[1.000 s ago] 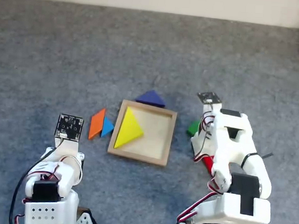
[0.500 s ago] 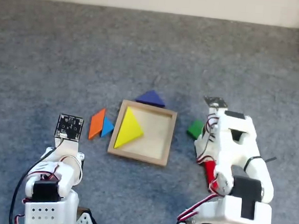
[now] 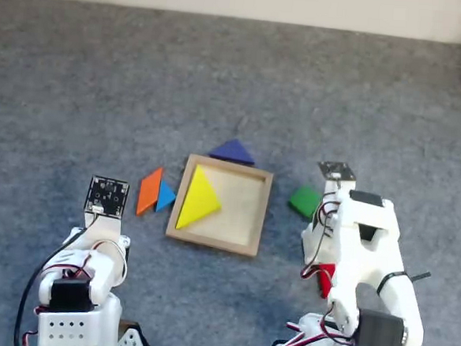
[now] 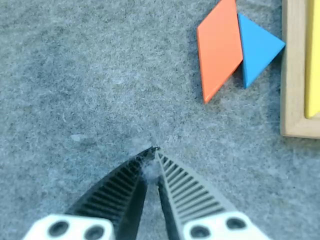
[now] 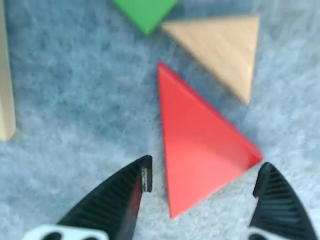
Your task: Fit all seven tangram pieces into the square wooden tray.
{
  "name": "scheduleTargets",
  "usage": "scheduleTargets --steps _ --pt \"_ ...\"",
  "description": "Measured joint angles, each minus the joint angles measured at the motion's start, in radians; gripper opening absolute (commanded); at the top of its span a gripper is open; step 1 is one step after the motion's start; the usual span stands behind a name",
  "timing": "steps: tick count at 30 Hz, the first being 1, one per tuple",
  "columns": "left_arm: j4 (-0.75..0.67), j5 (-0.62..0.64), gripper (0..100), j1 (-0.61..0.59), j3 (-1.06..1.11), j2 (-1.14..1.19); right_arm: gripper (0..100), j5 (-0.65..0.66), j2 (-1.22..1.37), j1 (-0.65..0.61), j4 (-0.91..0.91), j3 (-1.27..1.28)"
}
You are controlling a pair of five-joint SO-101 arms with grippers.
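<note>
- Hovering with right gripper [image 5: 205, 176] spread wide, empty, straddling red triangle [image 5: 197, 140]
- Seeming light, stiff, slick; likely gripping best across two edges
- Resting left gripper [image 4: 152, 156] closed, empty

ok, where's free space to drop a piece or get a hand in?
Free: inside the tray, between the yellow triangle and the wall nearest the green square; the carpet beyond the dark blue triangle. Crowded: orange piece and blue triangle beside the tray's opposite wall; green square, wooden triangle and red triangle at the right tool.
</note>
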Motion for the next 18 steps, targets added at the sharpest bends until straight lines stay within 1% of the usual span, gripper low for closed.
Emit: scheduleTargets --steps 13,18 --pt "0.0 0.0 1 0.0 0.0 0.0 31.3 0.002 0.032 0.002 -0.023 0.0" --pt "0.0 0.0 1 0.0 0.0 0.0 31.3 0.044 0.032 0.002 -0.028 0.0"
